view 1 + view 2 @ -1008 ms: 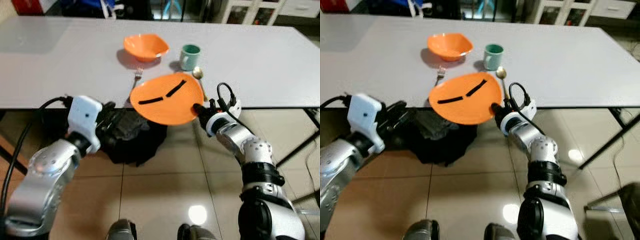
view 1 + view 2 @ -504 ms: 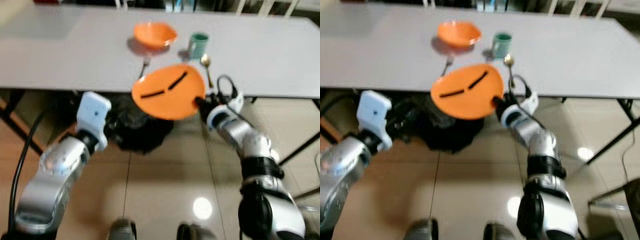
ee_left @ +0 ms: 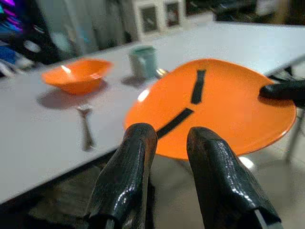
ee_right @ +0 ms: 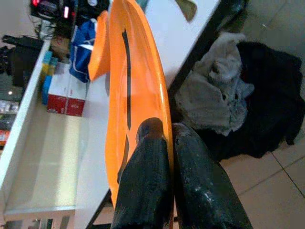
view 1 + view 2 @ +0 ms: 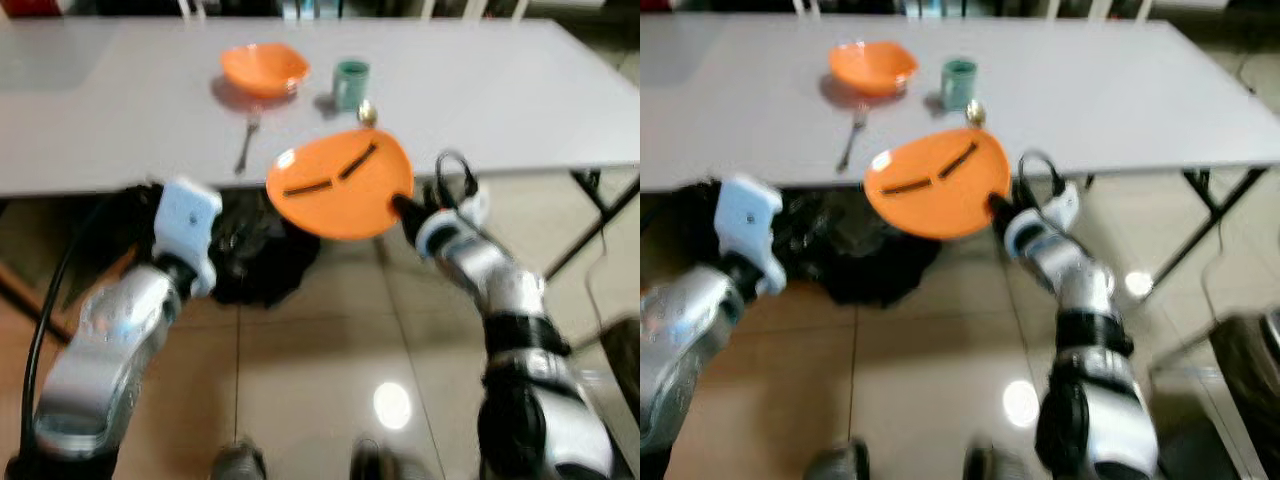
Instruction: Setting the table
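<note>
Nearest the robot, the left hand (image 3: pixel 167 186) waits low at about 8 o'clock with its 2 fingers a little apart and nothing between them, level with the tabletop (image 5: pixel 120 110) edge and just short of it. In its wrist view the fingers point at the near rim of the orange plate (image 5: pixel 342 182), close to it but not touching.

At about 3 o'clock the right hand (image 5: pixel 402 208) is clamped on that plate at its right rim, 1 finger above and 1 below, as its wrist view shows. The plate hangs tilted in the air at the near edge of the tabletop, part over the surface and part over the floor, with 2 black strips on its face.

Here lies the danger. A grip on 1 rim point of a wide, smooth plate is weak; I judge that any jolt while the robot walks could let it swivel or slip out, and it would drop to the tiles or onto the dark heap of clothes (image 5: pixel 255 260) under the tabletop.

Farther on, toward 12 o'clock, the fork (image 5: pixel 244 146) lies left of the open spot and the spoon (image 5: pixel 366 112) right of it. A careless setdown could shove either. Beyond stand the green cup (image 5: pixel 351 84) and the orange bowl (image 5: pixel 263 68); pushing the plate too far forward could knock the cup over.
</note>
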Robot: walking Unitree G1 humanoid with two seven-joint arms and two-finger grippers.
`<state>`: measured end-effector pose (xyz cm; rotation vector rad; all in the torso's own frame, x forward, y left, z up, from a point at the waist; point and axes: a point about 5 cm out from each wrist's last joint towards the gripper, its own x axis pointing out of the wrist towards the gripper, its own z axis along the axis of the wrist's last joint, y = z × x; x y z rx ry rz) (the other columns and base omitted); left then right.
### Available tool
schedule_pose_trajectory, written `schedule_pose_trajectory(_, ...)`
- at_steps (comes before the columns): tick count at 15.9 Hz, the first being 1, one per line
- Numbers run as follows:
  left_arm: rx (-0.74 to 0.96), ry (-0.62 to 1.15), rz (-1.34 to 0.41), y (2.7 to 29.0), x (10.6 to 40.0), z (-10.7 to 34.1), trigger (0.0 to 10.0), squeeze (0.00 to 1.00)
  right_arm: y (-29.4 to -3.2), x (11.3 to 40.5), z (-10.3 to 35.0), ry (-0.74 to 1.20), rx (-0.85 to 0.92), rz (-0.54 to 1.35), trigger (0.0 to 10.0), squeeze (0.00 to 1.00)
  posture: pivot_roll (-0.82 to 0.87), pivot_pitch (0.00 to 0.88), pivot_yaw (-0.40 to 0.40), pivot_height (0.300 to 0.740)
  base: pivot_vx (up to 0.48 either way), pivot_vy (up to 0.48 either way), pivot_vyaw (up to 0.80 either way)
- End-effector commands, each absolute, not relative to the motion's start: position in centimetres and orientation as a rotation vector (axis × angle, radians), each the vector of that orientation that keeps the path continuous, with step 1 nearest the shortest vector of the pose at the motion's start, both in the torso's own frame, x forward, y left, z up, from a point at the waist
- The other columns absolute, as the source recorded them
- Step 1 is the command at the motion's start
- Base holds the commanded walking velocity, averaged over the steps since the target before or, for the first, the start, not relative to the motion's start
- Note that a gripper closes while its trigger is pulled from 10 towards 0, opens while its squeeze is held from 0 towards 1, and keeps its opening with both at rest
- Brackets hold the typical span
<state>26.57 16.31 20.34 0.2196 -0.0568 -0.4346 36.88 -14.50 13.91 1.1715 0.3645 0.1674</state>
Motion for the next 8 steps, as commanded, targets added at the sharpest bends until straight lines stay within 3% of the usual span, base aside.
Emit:
schedule_pose_trajectory(1, 0.213, -0.048, -0.434, 16.49, 26.42, 20.11, 10.0, 0.0, -13.94, 37.41, 15.65, 0.308, 1.185, 0.229, 10.0, 0.0, 0.01, 0.128, -0.025, 0.74, 0.356, 0.0, 0.0)
schedule_pose_trajectory(8, 0.212, -0.054, -0.434, 16.58, 26.49, 20.24, 10.0, 0.0, -13.8, 37.46, 15.91, 0.3, 1.193, 0.248, 10.0, 0.0, 0.02, 0.124, -0.026, 0.74, 0.356, 0.0, 0.0)
